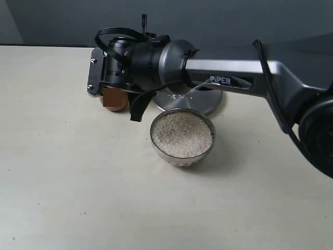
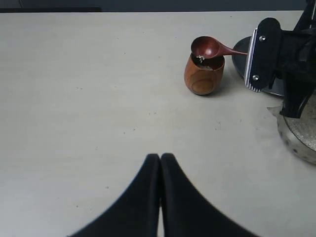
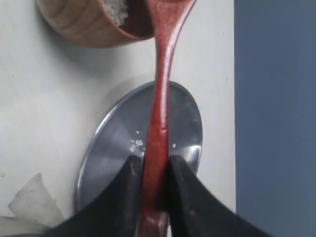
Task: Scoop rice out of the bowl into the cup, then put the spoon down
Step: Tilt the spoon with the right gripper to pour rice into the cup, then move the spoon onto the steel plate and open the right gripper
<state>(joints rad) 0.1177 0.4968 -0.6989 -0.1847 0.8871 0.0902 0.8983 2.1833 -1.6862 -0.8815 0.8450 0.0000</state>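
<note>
The steel bowl (image 1: 182, 135) sits mid-table, filled with off-white rice (image 1: 182, 134). Left of it stands the brown wooden cup (image 2: 203, 75), partly hidden behind my right gripper in the exterior view (image 1: 114, 99). My right gripper (image 3: 154, 165) is shut on the handle of the reddish wooden spoon (image 3: 159, 113). The spoon's scoop (image 2: 206, 48) is tilted over the cup's mouth, and a few grains of rice (image 3: 116, 11) show inside the cup. My left gripper (image 2: 160, 158) is shut and empty, hovering over bare table well short of the cup.
A flat steel plate (image 3: 118, 143) lies behind the bowl under the spoon handle, with a few stray grains on it. A pale patch shows on the table by the plate's edge. The table's far edge meets a dark wall.
</note>
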